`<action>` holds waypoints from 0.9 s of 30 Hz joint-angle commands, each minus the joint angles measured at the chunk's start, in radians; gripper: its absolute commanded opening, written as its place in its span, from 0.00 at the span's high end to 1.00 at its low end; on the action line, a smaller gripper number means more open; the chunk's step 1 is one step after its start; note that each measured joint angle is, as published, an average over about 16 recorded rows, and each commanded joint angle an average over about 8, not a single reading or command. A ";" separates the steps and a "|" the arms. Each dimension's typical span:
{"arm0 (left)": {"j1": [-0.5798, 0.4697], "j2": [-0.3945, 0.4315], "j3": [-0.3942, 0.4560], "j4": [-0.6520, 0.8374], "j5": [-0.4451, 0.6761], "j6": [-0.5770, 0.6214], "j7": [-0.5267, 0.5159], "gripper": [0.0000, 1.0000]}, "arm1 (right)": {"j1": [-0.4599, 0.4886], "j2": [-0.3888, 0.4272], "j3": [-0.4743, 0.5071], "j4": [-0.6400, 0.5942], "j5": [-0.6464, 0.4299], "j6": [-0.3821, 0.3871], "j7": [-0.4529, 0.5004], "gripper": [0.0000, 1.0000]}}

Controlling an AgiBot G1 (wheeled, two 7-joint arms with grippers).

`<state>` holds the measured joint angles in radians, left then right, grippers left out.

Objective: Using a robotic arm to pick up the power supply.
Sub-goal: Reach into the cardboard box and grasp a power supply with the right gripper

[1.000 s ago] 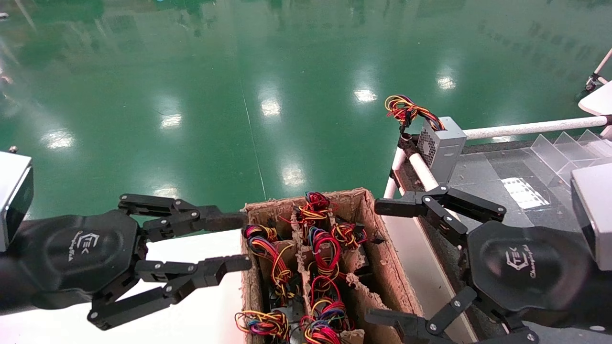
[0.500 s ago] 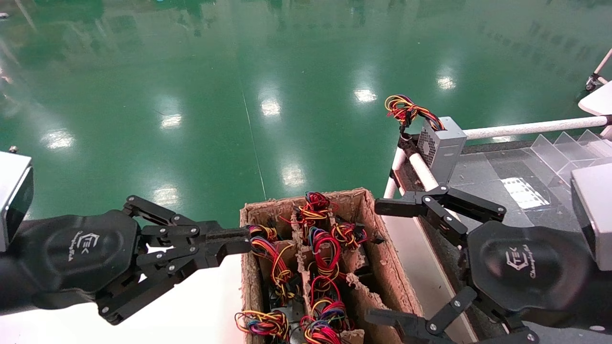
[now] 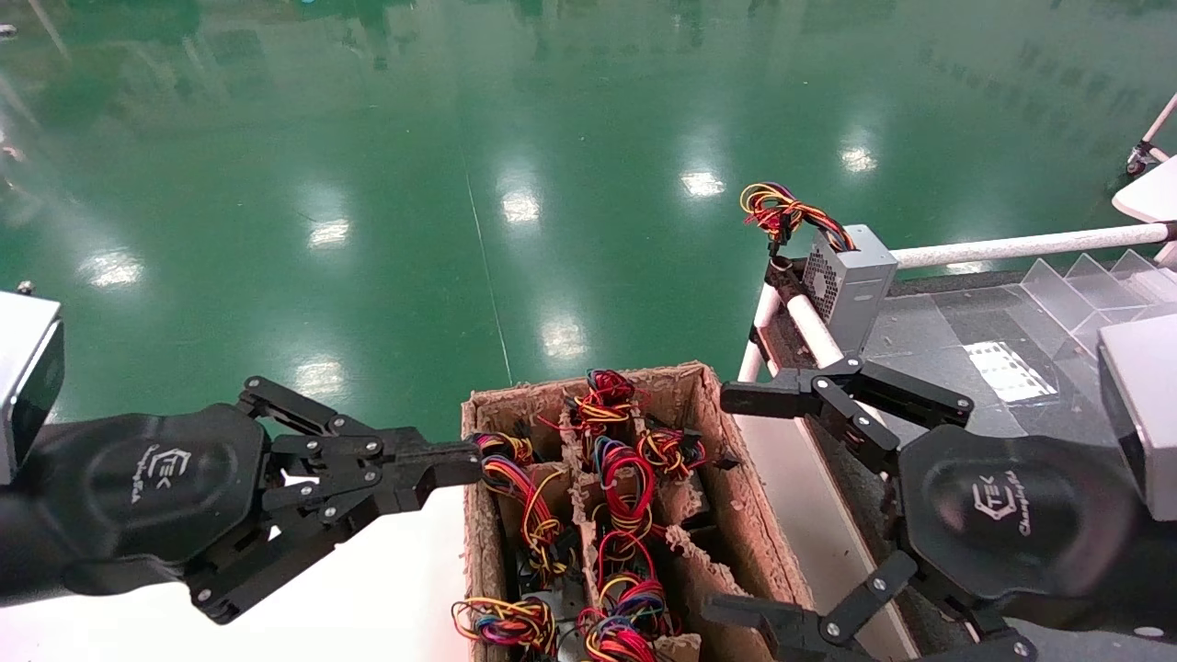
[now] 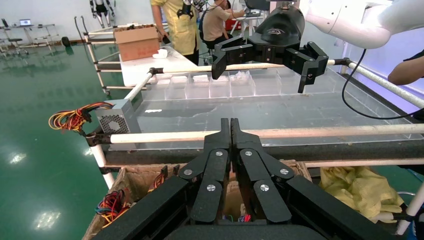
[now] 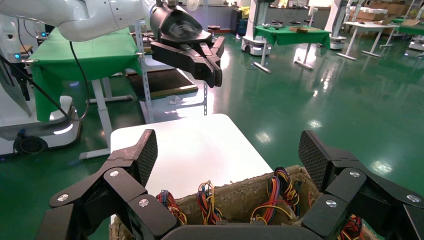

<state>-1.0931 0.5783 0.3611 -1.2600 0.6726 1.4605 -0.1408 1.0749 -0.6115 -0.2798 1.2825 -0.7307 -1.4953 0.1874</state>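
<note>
A torn cardboard carton point(image 3: 736, 515) holds several power supplies in its compartments. Mostly their multicoloured wire bundles point(image 3: 618, 478) show; the grey bodies are largely hidden down inside. My left gripper point(image 3: 471, 457) is shut on nothing, its tips over the carton's left rim; in the left wrist view its fingers point(image 4: 223, 131) press together. My right gripper point(image 3: 720, 502) stands wide open over the carton's right rim, and the right wrist view shows its pads point(image 5: 146, 151) far apart above the wire bundles point(image 5: 281, 192).
A grey box with a perforated vent face point(image 3: 851, 276) and a wire bundle sits on the right table's corner by a white rail point(image 3: 1021, 245). Clear dividers point(image 3: 1085, 280) stand behind it. A white table point(image 3: 386, 588) lies left of the carton, green floor beyond.
The left gripper has gone from open to shut and its tips are still by the carton's left rim. The right gripper has not moved.
</note>
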 commanded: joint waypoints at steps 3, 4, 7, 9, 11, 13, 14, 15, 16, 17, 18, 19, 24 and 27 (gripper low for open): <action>0.000 0.000 0.000 0.000 0.000 0.000 0.000 0.00 | 0.000 0.000 0.000 0.000 0.000 0.000 0.000 0.00; 0.000 0.000 0.000 0.000 0.000 0.000 0.000 0.00 | 0.000 0.000 0.000 0.000 0.000 0.000 0.000 0.00; 0.000 0.000 0.000 0.000 0.000 0.000 0.000 0.00 | 0.000 0.001 -0.001 -0.002 -0.004 0.003 0.000 0.00; 0.000 0.000 0.000 0.000 0.000 0.000 0.000 0.00 | 0.001 0.001 -0.003 -0.005 -0.012 0.011 0.001 0.00; 0.000 0.000 0.000 0.000 0.000 0.000 0.000 0.00 | 0.004 0.000 -0.007 -0.011 -0.029 0.025 0.004 0.00; 0.000 0.000 0.000 0.000 0.000 0.000 0.000 0.00 | 0.012 -0.002 -0.014 -0.020 -0.061 0.050 0.005 0.00; 0.000 0.000 0.000 0.000 0.000 0.000 0.000 0.00 | 0.016 -0.005 -0.020 -0.025 -0.083 0.066 0.003 0.00; 0.000 0.000 0.000 0.000 0.000 0.000 0.000 0.00 | 0.022 -0.009 -0.026 -0.030 -0.107 0.082 0.002 0.00; 0.000 0.000 0.000 0.000 0.000 0.000 0.000 0.00 | 0.028 -0.014 -0.034 -0.037 -0.132 0.099 0.001 0.00; 0.000 0.000 0.000 0.000 0.000 0.000 0.000 0.00 | 0.035 -0.021 -0.044 -0.046 -0.160 0.116 0.002 0.00; 0.000 0.000 0.000 0.000 0.000 0.000 0.000 0.00 | 0.044 -0.028 -0.055 -0.056 -0.191 0.132 0.003 0.00; 0.000 0.000 0.000 0.000 0.000 0.000 0.000 0.00 | 0.054 -0.037 -0.067 -0.067 -0.222 0.147 0.005 0.00; 0.000 0.000 0.000 0.000 0.000 0.000 0.000 0.00 | 0.119 -0.094 -0.139 -0.139 -0.369 0.185 0.020 0.06; 0.000 0.000 0.000 0.000 0.000 0.000 0.000 0.00 | 0.156 -0.133 -0.176 -0.191 -0.436 0.192 0.012 0.38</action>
<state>-1.0932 0.5783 0.3613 -1.2598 0.6725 1.4606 -0.1407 1.2234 -0.7447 -0.4463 1.0862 -1.1472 -1.3071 0.1888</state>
